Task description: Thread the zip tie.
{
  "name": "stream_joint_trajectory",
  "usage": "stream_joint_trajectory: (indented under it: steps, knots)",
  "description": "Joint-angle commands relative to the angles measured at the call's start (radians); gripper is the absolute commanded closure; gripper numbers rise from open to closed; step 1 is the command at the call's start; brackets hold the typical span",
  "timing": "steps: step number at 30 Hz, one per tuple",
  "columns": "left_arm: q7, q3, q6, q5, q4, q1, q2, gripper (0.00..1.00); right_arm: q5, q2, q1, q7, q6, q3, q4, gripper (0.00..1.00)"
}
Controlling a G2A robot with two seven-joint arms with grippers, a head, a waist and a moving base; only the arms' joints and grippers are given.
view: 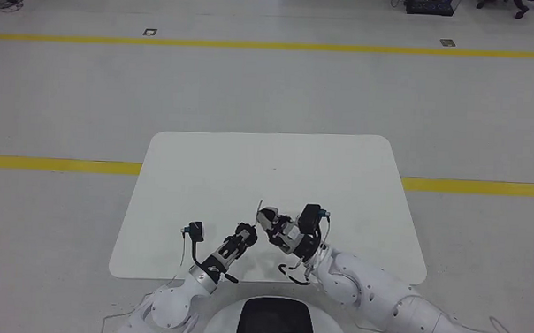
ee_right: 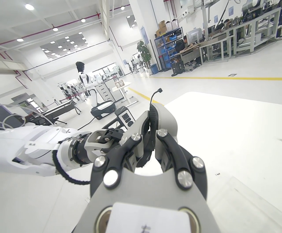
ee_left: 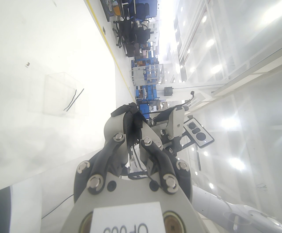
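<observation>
Both arms sit low at the near edge of the white table (view: 338,169), tips nearly meeting around the middle. The right tool (ee_right: 152,110) has its fingers clamped tight on the black zip tie (ee_right: 155,93). The strap is pinched between the dark pads, and a short curved length pokes out past the fingertips, ending in the small square head, up in the air above the table. From the top view that same tie (view: 259,205) shows as a thin dark sliver rising just beyond the right tool (view: 267,219).

The left tool (ee_left: 130,110) is just to the left of it, angled in towards it, close but apart. Its fingers are pressed together, black padding bunched at the tip. Whether anything is caught between them, I can't tell. In the top view the left tool (view: 247,232) sits a touch nearer than its partner.

Farther out on the table stands a clear box (ee_left: 57,88), and inside it lie two spare black ties (ee_left: 73,99), leaning side by side.
</observation>
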Motion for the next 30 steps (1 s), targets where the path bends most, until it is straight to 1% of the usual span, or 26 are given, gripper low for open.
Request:
stream_joint_trajectory:
  steps: [1,3,14,15,16,17,18,21,24,25,27,29,30]
  knots:
    - [0.000,0.000,0.000,0.000,0.000,0.000,0.000,1.00,0.000,0.007,-0.009,-0.004,0.000,0.010,-0.016,1.00]
    - [0.000,0.000,0.000,0.000,0.000,0.000,0.000,1.00,-0.002,0.012,-0.013,-0.004,0.000,0.018,-0.026,1.00]
    - [0.002,-0.001,0.002,0.005,0.002,-0.002,0.000,1.00,-0.002,0.012,-0.013,-0.004,0.000,0.018,-0.026,1.00]
    - [0.018,-0.004,0.004,0.044,0.008,-0.010,0.000,1.00,-0.002,0.012,-0.013,-0.004,0.000,0.018,-0.026,1.00]
    - [0.044,-0.004,-0.007,0.112,0.011,-0.012,0.001,1.00,-0.002,0.012,-0.013,-0.004,0.000,0.018,-0.026,1.00]
    - [0.075,0.000,-0.012,0.187,0.009,-0.005,0.002,1.00,-0.003,0.011,-0.016,0.001,0.004,0.020,-0.027,1.00]
    - [0.124,0.006,-0.012,0.249,-0.003,0.011,0.002,1.00,-0.021,0.012,-0.023,0.004,0.010,0.028,-0.029,1.00]
    - [0.213,0.015,-0.012,0.353,-0.038,0.049,0.004,1.00,-0.108,0.024,-0.058,-0.052,0.000,0.046,-0.045,1.00]
    - [0.277,0.025,-0.012,0.481,-0.056,0.068,0.012,1.00,-0.167,0.035,-0.088,-0.108,0.000,0.049,-0.055,1.00]
    - [0.316,0.032,-0.012,0.539,-0.050,0.074,0.016,1.00,-0.181,0.040,-0.096,-0.126,0.000,0.050,-0.052,1.00]
    - [0.362,0.055,-0.012,0.594,-0.053,0.078,0.022,1.00,-0.207,0.044,-0.105,-0.157,0.000,0.048,-0.051,1.00]
    - [0.416,0.073,-0.012,0.655,-0.039,0.076,0.030,1.00,-0.219,0.047,-0.110,-0.185,0.000,0.046,-0.042,1.00]
    - [0.434,0.084,-0.012,0.663,-0.036,0.075,0.033,1.00,-0.223,0.048,-0.111,-0.199,0.000,0.045,-0.040,1.00]
